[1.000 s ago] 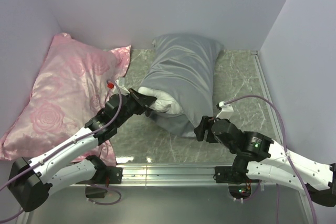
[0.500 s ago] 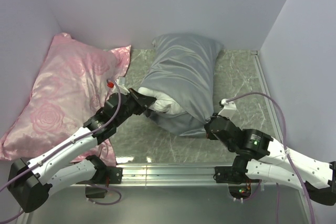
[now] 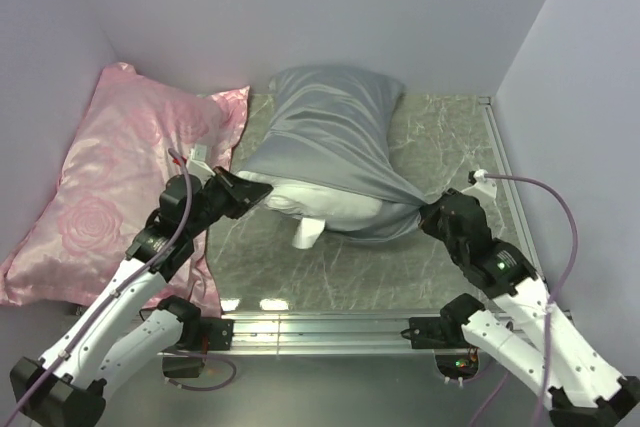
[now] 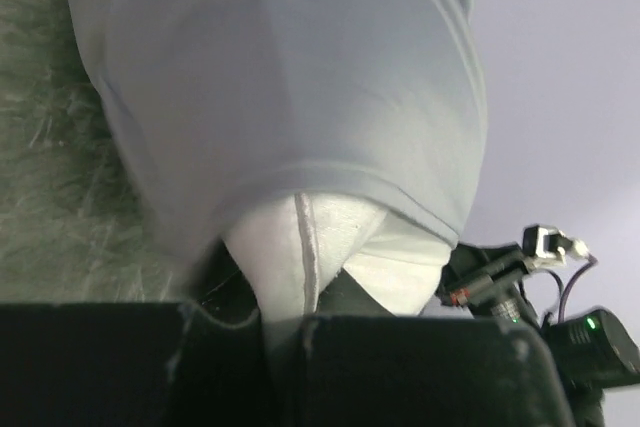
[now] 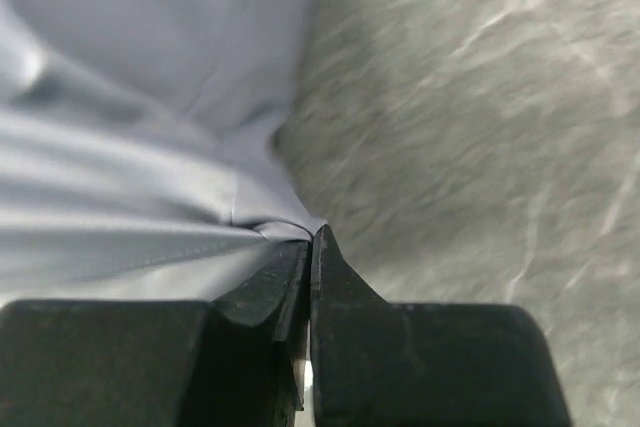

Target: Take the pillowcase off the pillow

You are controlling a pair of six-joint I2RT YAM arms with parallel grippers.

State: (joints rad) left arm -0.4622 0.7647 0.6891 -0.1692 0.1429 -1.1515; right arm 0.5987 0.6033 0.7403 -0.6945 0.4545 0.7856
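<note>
Two robot arms are working at a marbled grey counter walled on three sides, partway through stripping a cover from its filling. The pillowcase, shiny grey-blue satin, is lying across the middle of the counter, running from the far wall towards the near right. It is acting as the only container here: most of the plain white pillow is sitting inside it, with just the near end bulging out of the open mouth. A small white label is hanging from that bare end.

The left claw is clamped together on the exposed white corner of the pillow at the near left of the opening, and the left wrist view is showing white fabric pinched between its fingers under the grey hem. The right claw is closed tight on the near right corner of the pillowcase, with the satin stretching taut from that pinch. A pink rose-patterned pillow is lying at the far left and is playing no part.

Judging by this, little of the pillow is free so far. The next move is likely calling for the claws to pull apart, the left drawing the pillow out while the right is dragging the cover away, without either pinch slipping on the slick cloth
</note>
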